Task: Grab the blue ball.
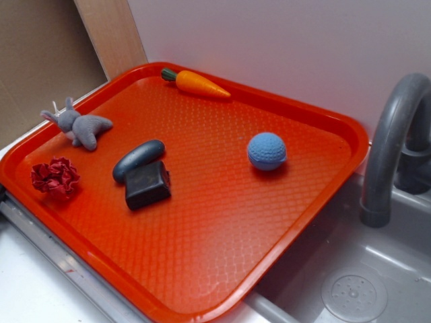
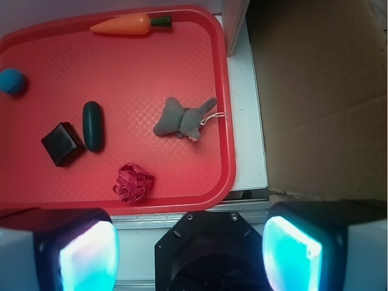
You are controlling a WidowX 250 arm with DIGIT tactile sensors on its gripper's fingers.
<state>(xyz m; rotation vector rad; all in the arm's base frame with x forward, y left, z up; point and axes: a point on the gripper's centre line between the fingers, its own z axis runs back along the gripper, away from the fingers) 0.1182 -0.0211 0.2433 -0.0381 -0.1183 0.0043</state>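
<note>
Here's the red tray (image 1: pixel 202 269) filling most of the exterior view, and the blue ball (image 1: pixel 267 151) sits alone on it, right of centre, well apart from everything else. In the wrist view that same ball shows at the far left edge, upper part of the frame. The end effector (image 2: pixel 191 245) hangs at the bottom of the wrist view, off the tray's near rim, its two glowing pads spread wide with nothing between them. Over in the left-centre of the exterior view, a black block (image 1: pixel 147 185) lies touching a dark slate-blue capsule (image 1: pixel 138 160). A crumpled red bow (image 1: pixel 55 177) rests at the tray's left edge, a grey plush toy (image 1: pixel 81 126) sits above it, and an orange carrot (image 1: pixel 196 83) lies along the top rim. At the right, a grey faucet (image 1: pixel 394 134) arches over a sink (image 1: pixel 350 289).
</note>
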